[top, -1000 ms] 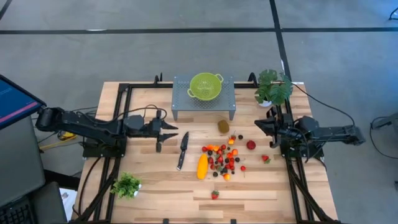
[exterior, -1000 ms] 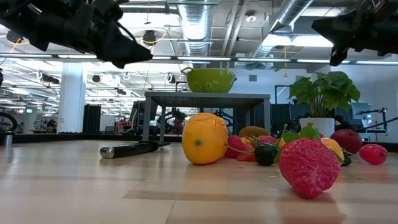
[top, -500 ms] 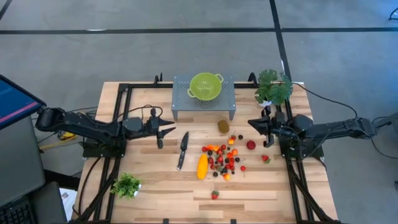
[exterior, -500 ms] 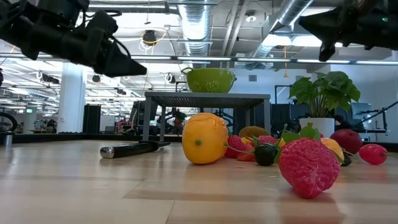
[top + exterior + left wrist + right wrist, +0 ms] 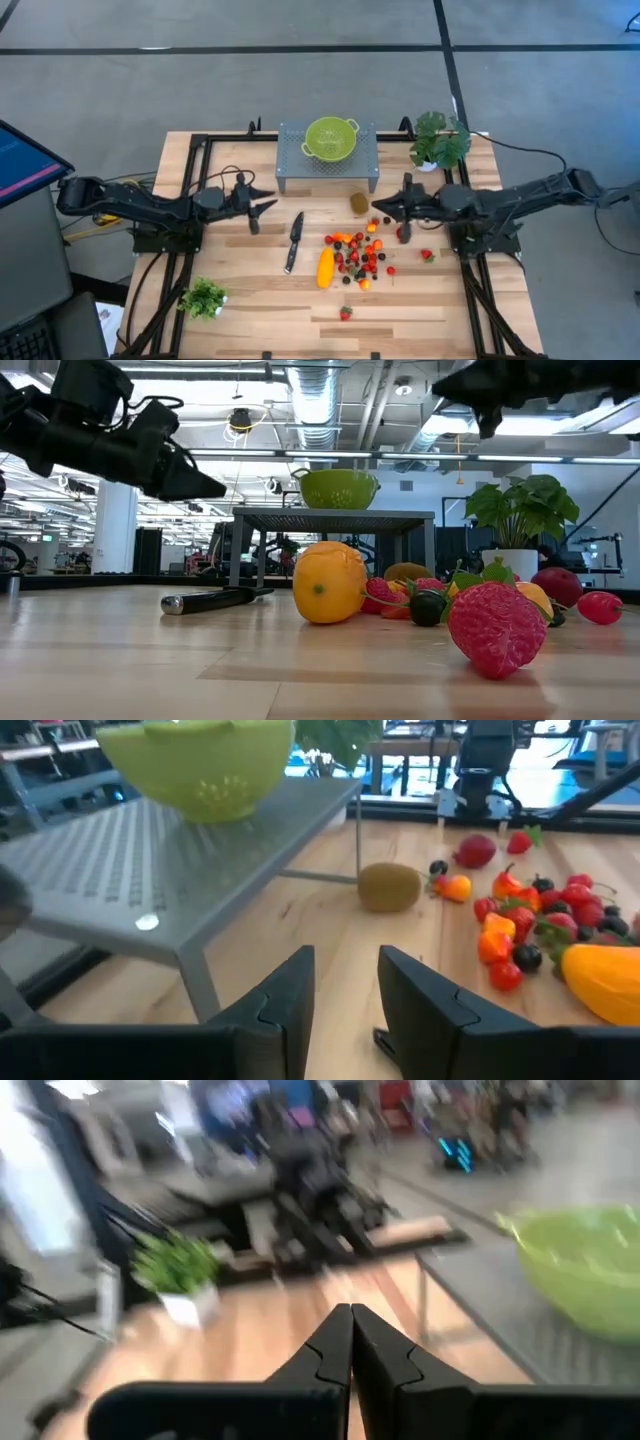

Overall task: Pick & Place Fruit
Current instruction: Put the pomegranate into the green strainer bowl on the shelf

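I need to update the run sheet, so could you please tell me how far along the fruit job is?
Nothing looks done: the green colander on the grey stand shows no fruit, and the fruit pile lies on the table. In hand: the right hand, shut and empty, is above the kiwi; the left hand waits. Every piece remains.

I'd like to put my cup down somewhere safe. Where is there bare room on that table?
Bare wood lies along the near edge between the small green plant and the lone strawberry, and between the knife and the left gripper. The fruit pile beside the yellow-orange fruit is crowded, with the right gripper behind it.
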Controlling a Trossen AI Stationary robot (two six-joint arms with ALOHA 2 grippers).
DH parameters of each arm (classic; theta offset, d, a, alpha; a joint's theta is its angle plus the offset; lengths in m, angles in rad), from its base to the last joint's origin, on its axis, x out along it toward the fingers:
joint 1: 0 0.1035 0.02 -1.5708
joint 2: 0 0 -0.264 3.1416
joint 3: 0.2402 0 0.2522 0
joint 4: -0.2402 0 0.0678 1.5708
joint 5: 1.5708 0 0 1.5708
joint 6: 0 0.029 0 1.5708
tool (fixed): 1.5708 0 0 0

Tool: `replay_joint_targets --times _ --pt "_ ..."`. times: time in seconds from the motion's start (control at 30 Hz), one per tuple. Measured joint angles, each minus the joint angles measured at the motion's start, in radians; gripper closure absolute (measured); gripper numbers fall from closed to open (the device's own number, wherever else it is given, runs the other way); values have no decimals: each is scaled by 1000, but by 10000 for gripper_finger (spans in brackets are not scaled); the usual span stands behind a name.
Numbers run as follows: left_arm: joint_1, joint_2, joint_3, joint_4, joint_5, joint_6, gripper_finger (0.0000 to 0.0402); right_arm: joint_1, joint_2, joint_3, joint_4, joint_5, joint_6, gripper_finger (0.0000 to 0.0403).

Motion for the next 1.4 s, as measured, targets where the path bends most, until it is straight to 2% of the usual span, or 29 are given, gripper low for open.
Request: replay_joint_targets --times 0.07,0.17,0.37,0.57,0.67,0.83,1.07,1.27,1.4 --pt "3 0 -11 4 20 -26 296 25 49 43 -95 68 28 402" --pt "3 0 -20 8 50 -53 296 64 105 112 -249 116 87 403" --pt "3 0 -22 14 73 -63 296 143 181 250 -633 140 300 403" --pt "3 0 -22 43 202 -67 296 217 235 345 -979 181 544 403" --pt "0 1 -22 67 226 -67 296 249 255 371 -1092 181 653 403" --pt "-18 65 -22 168 225 -67 296 300 272 393 -1232 178 787 403" --pt "-37 280 2 357 225 -52 296 345 270 414 -1332 177 881 403" --pt "-37 465 92 373 225 -50 296 348 269 415 -1371 101 894 403" --pt "-37 525 119 373 224 -26 296 329 269 415 -1424 92 929 391"
